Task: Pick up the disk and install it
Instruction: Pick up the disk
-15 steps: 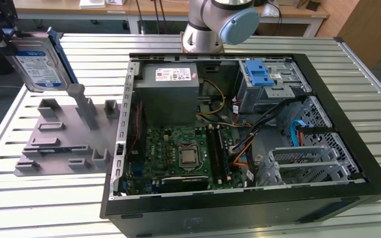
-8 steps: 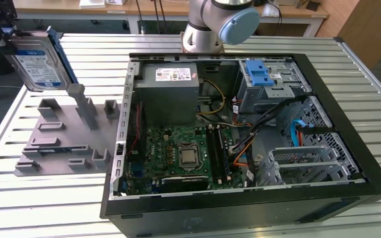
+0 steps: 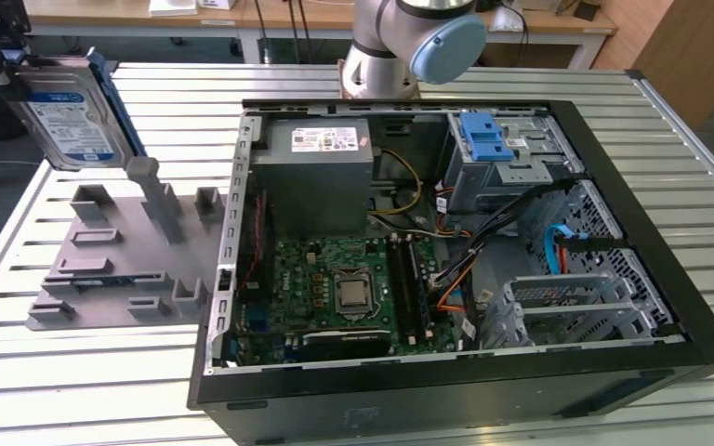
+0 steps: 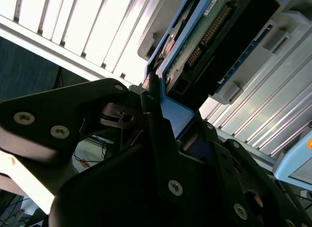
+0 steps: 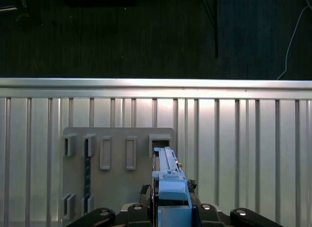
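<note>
Item: disk [image 3: 66, 116], blue bracket clenched in jaws of gripper [image 4: 161, 103], long axis upright, over grey holder [image 3: 109, 265]; open computer case [image 3: 456, 395] toward exterior view's right.

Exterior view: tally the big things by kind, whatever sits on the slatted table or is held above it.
disk: 1
grey fixture plate: 1
open computer case: 1
robot arm: 1
Total: 4
</note>
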Robot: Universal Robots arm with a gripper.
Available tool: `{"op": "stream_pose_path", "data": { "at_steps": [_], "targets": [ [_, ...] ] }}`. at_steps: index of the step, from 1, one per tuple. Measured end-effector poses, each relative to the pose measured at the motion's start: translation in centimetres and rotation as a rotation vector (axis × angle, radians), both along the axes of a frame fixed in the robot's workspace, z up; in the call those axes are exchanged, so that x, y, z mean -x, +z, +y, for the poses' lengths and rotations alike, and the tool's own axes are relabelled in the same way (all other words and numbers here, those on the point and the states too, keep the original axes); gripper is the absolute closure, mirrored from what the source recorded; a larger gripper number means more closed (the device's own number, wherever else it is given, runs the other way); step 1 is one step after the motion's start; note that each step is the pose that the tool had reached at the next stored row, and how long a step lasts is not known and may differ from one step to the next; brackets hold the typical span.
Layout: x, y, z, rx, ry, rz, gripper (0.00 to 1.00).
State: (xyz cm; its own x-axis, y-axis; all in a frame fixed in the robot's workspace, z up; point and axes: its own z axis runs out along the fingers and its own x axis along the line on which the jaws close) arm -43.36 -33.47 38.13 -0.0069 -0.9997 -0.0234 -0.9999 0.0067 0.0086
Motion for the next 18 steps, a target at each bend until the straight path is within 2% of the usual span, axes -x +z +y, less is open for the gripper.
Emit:
{"op": "stream_pose_path", "data": {
  "at_steps": [18],
  "targets": [
    [0.00, 0.49, 0.00, 0.0000, 0.000, 0.0000, 0.64]
  ]
}}
